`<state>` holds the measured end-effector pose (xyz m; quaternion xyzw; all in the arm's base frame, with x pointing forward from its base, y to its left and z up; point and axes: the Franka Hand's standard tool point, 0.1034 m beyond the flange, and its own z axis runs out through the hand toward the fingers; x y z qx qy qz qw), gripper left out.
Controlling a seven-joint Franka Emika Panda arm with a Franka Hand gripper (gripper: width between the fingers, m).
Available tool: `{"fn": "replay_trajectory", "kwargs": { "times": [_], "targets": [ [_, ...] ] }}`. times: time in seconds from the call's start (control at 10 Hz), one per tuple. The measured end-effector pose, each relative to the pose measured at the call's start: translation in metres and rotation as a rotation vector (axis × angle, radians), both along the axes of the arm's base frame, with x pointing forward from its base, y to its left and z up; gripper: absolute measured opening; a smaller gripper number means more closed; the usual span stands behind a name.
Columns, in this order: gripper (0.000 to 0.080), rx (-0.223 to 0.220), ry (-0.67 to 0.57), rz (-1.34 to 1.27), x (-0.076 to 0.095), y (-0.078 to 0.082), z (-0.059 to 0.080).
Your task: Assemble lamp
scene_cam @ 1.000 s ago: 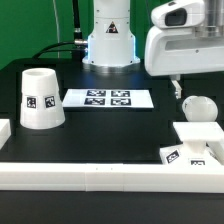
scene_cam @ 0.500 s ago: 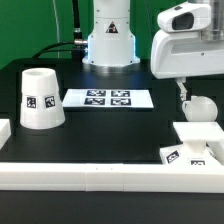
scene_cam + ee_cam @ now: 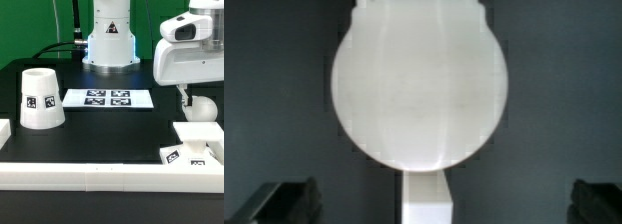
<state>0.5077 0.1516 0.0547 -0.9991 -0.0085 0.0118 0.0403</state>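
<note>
1. In the exterior view the gripper (image 3: 186, 97) hangs low at the exterior view's right. Its bulky white housing is cut off by the top and right edges of the frame, and only one pale finger can be made out beneath it.
2. The bulb (image 3: 202, 108) lies on the black table (image 3: 110, 135) just beside that finger. Whether the two touch cannot be told from this view.
3. In the wrist view the bulb (image 3: 420, 85) fills the middle of the picture as a pale, blurred oval. Its far end is cropped, its narrow neck points toward the bottom edge, and no tag can be read on it.
4. Only the tips of the fingers (image 3: 278, 198) show there, dark and soft-edged in two corners. They are spread wide, one on either side of the neck with dark table between, and they pinch nothing.
5. The base (image 3: 195, 135) sits nearer the camera than the bulb. Its right side is cut off by the frame, and its lower part is hidden behind the long white front rail (image 3: 100, 178).
6. The shade (image 3: 40, 98) stands upright with its narrow end up at the exterior view's left, well apart from the gripper. Two tags on it face the camera.
7. The marker board (image 3: 108, 98) lies flat between the shade and the bulb.
</note>
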Motion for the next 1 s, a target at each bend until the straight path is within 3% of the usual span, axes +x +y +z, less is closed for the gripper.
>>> {"fn": "replay_trajectory", "kwargs": {
  "times": [0.3,1.0],
  "targets": [
    [0.0698,-0.031,0.209,0.006,-0.011,-0.008,-0.002],
    [0.0698,-0.069,0.615,0.031,-0.018,-0.011,-0.006]
  ]
}}
